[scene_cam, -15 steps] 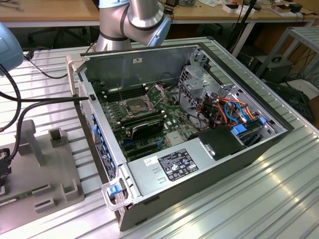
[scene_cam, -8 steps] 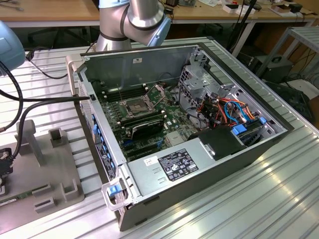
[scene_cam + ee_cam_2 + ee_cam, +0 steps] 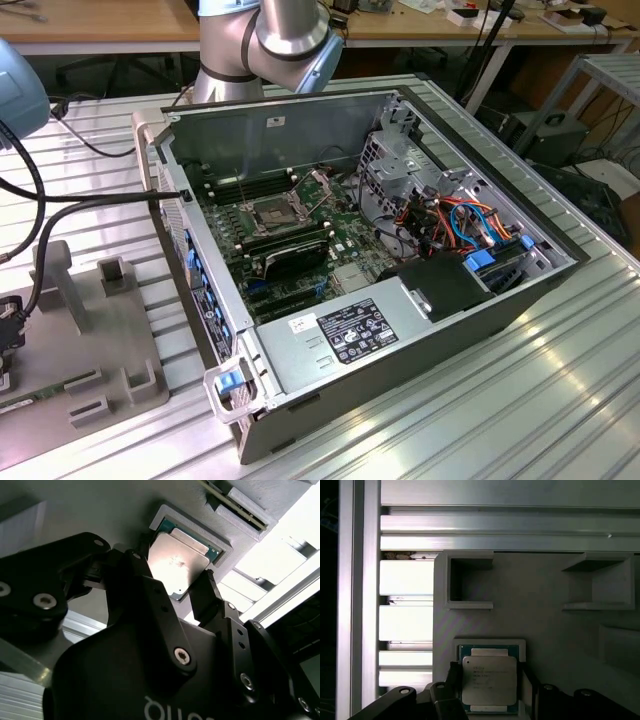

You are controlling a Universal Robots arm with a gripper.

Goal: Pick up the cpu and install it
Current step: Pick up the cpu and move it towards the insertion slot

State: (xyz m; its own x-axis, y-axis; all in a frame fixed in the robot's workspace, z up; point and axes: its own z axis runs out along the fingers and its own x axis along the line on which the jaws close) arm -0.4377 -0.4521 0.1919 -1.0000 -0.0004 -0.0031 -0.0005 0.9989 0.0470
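The cpu [image 3: 488,677] is a small square chip with a silvery face and a green rim. It lies in a shallow square recess of a grey holder plate [image 3: 545,620]. In both wrist views my gripper [image 3: 490,682] straddles it, one black finger against each of two opposite edges, shut on the chip. The second wrist view shows the cpu [image 3: 177,562] between the fingers [image 3: 142,572] of the gripper [image 3: 175,575], still at the recess. In the exterior view, the motherboard's socket [image 3: 272,212] stands uncovered inside the computer case [image 3: 330,340], and the gripper's dark body [image 3: 8,335] hangs over the holder plate [image 3: 100,340].
Memory sticks [image 3: 285,245] and a bundle of coloured cables [image 3: 470,225] lie inside the case beside the socket. The grey power supply [image 3: 350,335] fills the case's near side. Raised grey blocks [image 3: 470,582] stand on the holder plate. The ribbed aluminium table [image 3: 480,400] carries everything.
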